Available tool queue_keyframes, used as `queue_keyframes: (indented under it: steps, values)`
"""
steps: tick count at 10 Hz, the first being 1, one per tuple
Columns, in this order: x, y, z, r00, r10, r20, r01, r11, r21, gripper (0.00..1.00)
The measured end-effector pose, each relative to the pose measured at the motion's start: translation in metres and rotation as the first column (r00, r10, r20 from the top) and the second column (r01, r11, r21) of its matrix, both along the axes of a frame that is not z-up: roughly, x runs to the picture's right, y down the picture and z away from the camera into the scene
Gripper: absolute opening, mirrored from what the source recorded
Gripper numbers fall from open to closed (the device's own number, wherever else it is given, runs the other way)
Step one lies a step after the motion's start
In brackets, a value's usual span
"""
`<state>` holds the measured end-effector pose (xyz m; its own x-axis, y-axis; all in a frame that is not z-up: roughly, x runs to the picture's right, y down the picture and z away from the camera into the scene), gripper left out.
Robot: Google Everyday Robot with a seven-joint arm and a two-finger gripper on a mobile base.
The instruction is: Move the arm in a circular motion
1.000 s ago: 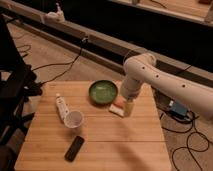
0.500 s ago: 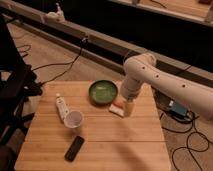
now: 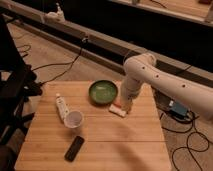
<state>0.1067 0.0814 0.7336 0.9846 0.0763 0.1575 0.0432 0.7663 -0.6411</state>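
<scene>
Pale wooden tabletop [image 3: 125,145] set on a dim, cable-strewn floor, with a dark rail running across the background. Reaching in from the right, the arm [image 3: 170,87] bends at a rounded white elbow above the table's far right portion and drops steeply toward the surface. Its gripper [image 3: 125,106] hangs well above the boards, just right of a green bowl [image 3: 103,92] and near a small pale block [image 3: 118,110] beside an orange one. It does not touch either block, and whether the gripper is spread or closed cannot be told. On the left half of the table, a white bottle [image 3: 61,107] lies on its side, its lower end just beside an upright clear cup [image 3: 73,120]. A dark phone-like slab [image 3: 74,148] lies flat nearer the front edge. A small blue box [image 3: 178,110] sits among black cables on the floor to the right, and a dark chair frame [image 3: 15,95] stands at the left.
</scene>
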Motion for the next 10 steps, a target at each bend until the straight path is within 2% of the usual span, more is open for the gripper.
queue_keyframes:
  steps: [2, 3, 5, 6, 8, 9, 10]
  values:
    - [0.004, -0.003, 0.004, 1.0, 0.0, -0.009, 0.0, 1.0, 0.005, 0.07]
    - [0.013, -0.009, 0.01, 0.999, -0.003, -0.032, 0.004, 0.9999, 0.013, 0.02]
    - [0.029, -0.036, 0.039, 0.995, -0.03, -0.098, 0.035, 0.9979, 0.054, 0.0]
    - [0.021, -0.048, 0.051, 0.993, -0.053, -0.106, 0.062, 0.9953, 0.074, 0.0]
    - [-0.02, -0.062, 0.067, 0.988, -0.134, -0.08, 0.143, 0.9829, 0.115, 0.0]
    - [-0.059, -0.06, 0.067, 0.98, -0.199, -0.032, 0.201, 0.97, 0.137, 0.0]
    - [-0.079, -0.055, 0.063, 0.973, -0.231, -0.001, 0.229, 0.9624, 0.146, 0.0]
